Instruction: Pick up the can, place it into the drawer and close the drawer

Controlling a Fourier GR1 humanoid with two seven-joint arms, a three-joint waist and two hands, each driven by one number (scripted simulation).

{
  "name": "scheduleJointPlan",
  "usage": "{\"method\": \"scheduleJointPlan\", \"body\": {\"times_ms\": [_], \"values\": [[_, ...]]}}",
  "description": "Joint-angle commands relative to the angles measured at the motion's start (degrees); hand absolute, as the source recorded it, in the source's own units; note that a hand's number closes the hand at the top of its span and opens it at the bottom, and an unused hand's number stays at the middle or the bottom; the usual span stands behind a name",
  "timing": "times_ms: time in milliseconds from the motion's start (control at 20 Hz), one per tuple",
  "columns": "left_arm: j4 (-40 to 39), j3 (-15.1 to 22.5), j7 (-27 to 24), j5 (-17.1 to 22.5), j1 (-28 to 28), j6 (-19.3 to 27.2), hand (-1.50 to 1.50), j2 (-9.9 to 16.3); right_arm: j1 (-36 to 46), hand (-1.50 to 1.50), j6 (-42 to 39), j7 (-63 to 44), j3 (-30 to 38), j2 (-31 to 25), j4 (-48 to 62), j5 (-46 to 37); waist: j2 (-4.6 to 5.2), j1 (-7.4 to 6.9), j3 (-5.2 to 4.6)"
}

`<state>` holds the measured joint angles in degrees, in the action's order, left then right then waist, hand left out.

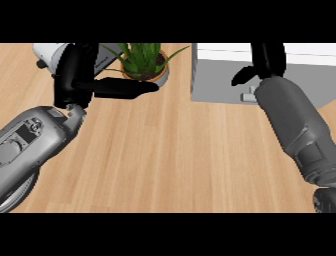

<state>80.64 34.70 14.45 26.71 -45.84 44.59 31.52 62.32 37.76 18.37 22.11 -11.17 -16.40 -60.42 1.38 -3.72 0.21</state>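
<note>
Wooden counter (171,150); potted plant (143,60) beside grey drawer unit (223,85).

- You will find no text, label, brand, number or sign to read anywhere in the head view.
- The grey drawer unit (274,75) shows you plain faces with no lettering.
- The panel on the left forearm (19,142) carries moulded outlines only, nothing you can read as characters.
</note>
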Motion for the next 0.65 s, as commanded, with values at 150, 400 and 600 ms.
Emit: {"method": "scheduleJointPlan", "body": {"times_ms": [150,400,600], "values": [[1.67,-1.11,-0.78,-0.28,3.66,-0.78,-1.5,1.89,4.62,-1.5,-3.74,6.63,9.83,4.54,-2.96,12.86,-0.47,-0.63,0.0],[1.48,-1.8,-1.47,-0.55,4.78,-0.74,-1.5,0.56,5.5,-1.5,-10.22,9.85,15.69,5.61,-2.81,20.42,-0.39,0.65,-0.05],[2.9,-2.27,-2.07,-2.23,7.46,0.54,-1.5,0.14,7.1,-1.5,-12.29,9.36,16.12,5.06,-2.54,21.67,-0.84,1.66,-0.15]]}}
